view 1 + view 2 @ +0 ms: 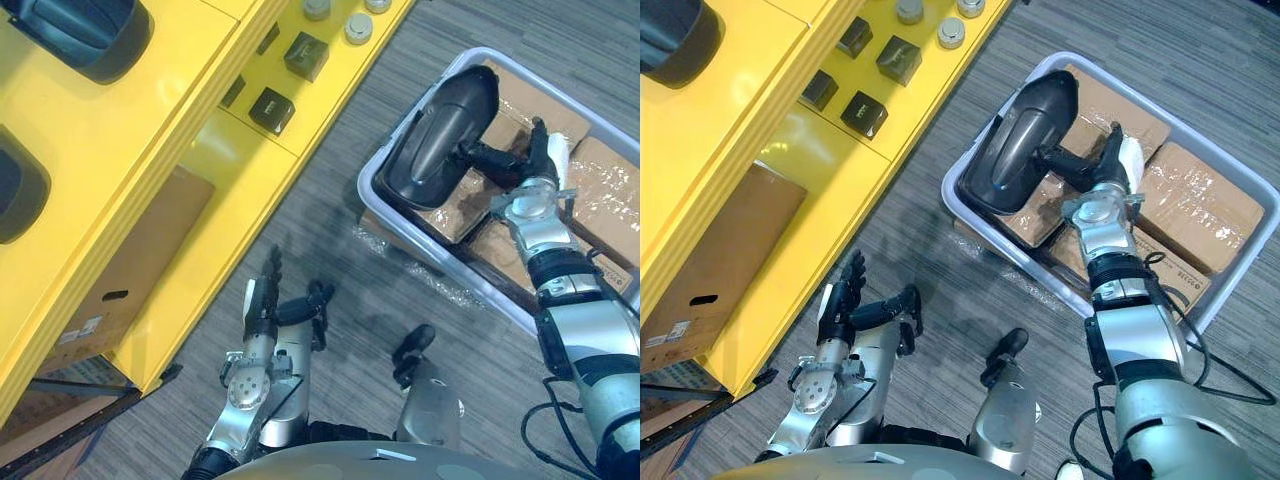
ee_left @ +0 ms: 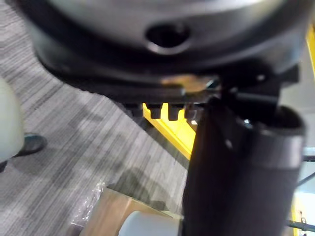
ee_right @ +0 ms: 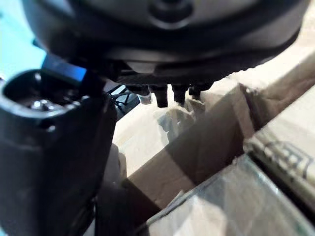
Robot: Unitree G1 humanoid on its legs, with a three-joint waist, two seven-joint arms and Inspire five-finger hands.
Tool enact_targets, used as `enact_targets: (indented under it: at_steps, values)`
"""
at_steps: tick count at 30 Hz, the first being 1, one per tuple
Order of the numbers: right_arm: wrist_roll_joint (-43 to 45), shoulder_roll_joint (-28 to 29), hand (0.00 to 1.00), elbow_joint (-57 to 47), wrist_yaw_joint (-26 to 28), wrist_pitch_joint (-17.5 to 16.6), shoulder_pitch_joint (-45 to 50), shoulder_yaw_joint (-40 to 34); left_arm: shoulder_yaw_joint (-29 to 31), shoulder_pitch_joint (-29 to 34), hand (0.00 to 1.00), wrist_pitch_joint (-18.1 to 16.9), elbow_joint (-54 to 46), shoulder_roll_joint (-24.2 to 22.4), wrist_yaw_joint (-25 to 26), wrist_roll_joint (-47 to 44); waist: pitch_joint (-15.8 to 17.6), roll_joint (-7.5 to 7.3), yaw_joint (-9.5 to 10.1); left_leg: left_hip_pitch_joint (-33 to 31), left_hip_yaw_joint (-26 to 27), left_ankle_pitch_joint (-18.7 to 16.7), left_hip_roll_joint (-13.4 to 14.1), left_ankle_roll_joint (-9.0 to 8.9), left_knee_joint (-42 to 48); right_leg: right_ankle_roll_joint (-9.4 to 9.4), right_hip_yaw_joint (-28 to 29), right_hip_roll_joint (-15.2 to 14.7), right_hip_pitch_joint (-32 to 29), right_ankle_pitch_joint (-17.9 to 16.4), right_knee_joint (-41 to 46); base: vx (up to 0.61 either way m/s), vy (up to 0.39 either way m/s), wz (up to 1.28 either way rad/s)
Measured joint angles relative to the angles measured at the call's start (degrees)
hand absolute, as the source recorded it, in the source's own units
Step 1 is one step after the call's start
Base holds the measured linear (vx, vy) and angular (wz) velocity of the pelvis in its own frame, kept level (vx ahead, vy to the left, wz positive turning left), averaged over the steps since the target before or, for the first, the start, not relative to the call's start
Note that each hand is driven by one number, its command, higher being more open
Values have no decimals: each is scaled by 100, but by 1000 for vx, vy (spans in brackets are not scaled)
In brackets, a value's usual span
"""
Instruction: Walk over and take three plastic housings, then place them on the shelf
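Observation:
A black plastic housing (image 1: 440,135) with a rounded shell hangs over the end of the pale bin (image 1: 380,215) nearest the shelf. My right hand (image 1: 520,165) is open at its side; the housing (image 1: 1015,145) and that hand (image 1: 1095,170) show the same way in the right eye view. Two more black housings (image 1: 85,30) (image 1: 15,190) lie on top of the yellow shelf (image 1: 130,150) at the left. My left hand (image 1: 275,305) hangs low over the carpet beside the shelf's lower edge, fingers relaxed and holding nothing.
The bin holds several wrapped cardboard boxes (image 1: 610,185). Small black boxes (image 1: 305,55) and grey round caps (image 1: 358,27) sit on the shelf's lower level. A brown carton (image 1: 130,270) stands under the shelf. Grey carpet lies between shelf and bin.

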Motion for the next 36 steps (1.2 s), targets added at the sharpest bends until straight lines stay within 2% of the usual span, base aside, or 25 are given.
enact_targets:
  at_steps: [5, 9, 11, 16, 19, 22, 24, 26, 30, 33, 35, 36]
  values:
    - [-999, -440, 0, 419, 267, 345, -421, 251, -61, -163, 100, -1, 125, -3, 7, -168, 31, 138, 24, 31, -137, 305, -88, -17, -377, -49, -174, -12, -5, -28, 2, -44, -17, 16]
    - [-1703, -501, 0, 439, 425, 714, -506, 444, -155, -164, 100, -4, 136, -14, 3, -169, 37, 227, 146, 204, -147, 479, -116, -52, -679, -78, -184, -12, 10, -49, 70, 2, -14, 3]
    - [-2045, -403, 0, 477, 770, 913, -482, 585, -179, -163, 100, -4, 134, -60, -41, -169, 25, 268, 146, 276, -156, 571, -126, -67, -839, -112, -207, -5, 13, -74, 91, 22, -35, 3]
    - [-2406, -204, 0, 420, 940, 938, -363, 586, -179, -162, 100, -3, 18, -99, -102, -166, 17, 285, 113, 440, -113, 638, -136, -80, -982, -136, -177, -6, 74, -91, 109, 6, -8, -2]
    - [-2562, -195, 0, 322, 929, 878, -124, 509, -162, -147, 100, -1, -132, -80, -106, -166, 17, 285, 116, 589, -112, 690, -163, -103, -1108, -153, -186, -11, 178, -102, 106, 0, 0, 0]
    - [-2673, -196, 0, 167, 923, 605, 136, 405, -123, -137, 100, -2, -299, -25, -119, -166, 17, 285, 87, 727, -106, 831, -188, -112, -1356, -160, -206, -8, 213, -108, 106, -32, -16, 1]
    - [-2679, -196, 0, -207, 834, 421, 402, 408, -83, -87, 100, -3, -454, 66, -189, -219, 17, 282, -30, 819, -96, 973, -209, -116, -1591, -159, -224, 2, 219, -107, 107, -15, -9, 2]
    - [-2672, -199, 0, -561, 742, 344, 729, 389, 10, -52, 100, -3, -589, 71, -275, -410, 19, 277, -54, 929, -66, 1034, -211, -125, -1717, -155, -198, 14, 253, -103, 104, -12, -19, -5]
    - [-2667, -78, 0, -1204, 474, 108, 1531, 130, 269, -30, 100, -5, -1149, 92, -339, -609, 9, 241, -187, 1157, -48, 1056, -211, -132, -1820, -150, -162, 40, 434, -99, 63, 2, -5, -3]
    - [-2696, 152, 0, -1924, 146, -53, 2075, -170, 524, -43, 100, 20, -1776, 131, -264, -828, -30, 144, -342, 1311, 52, 1072, -187, -150, -1935, -116, -76, 117, 529, -45, -78, 3, -27, -19]
    - [-2737, 446, 0, -2494, -58, -110, 2427, -437, 757, -156, 100, 209, -2109, 136, -275, -1195, -139, -24, -492, 1422, 150, 1074, -130, -168, -1978, -128, 1, 219, 604, 14, -233, 23, -46, -20]
    - [-2754, 469, 0, -2640, -109, -149, 2522, -492, 789, -192, 100, 301, -2183, 137, -298, -1333, -181, -57, -517, 1430, 157, 1070, -126, -172, -1980, -126, 5, 228, 612, 18, -249, 29, -44, -15]
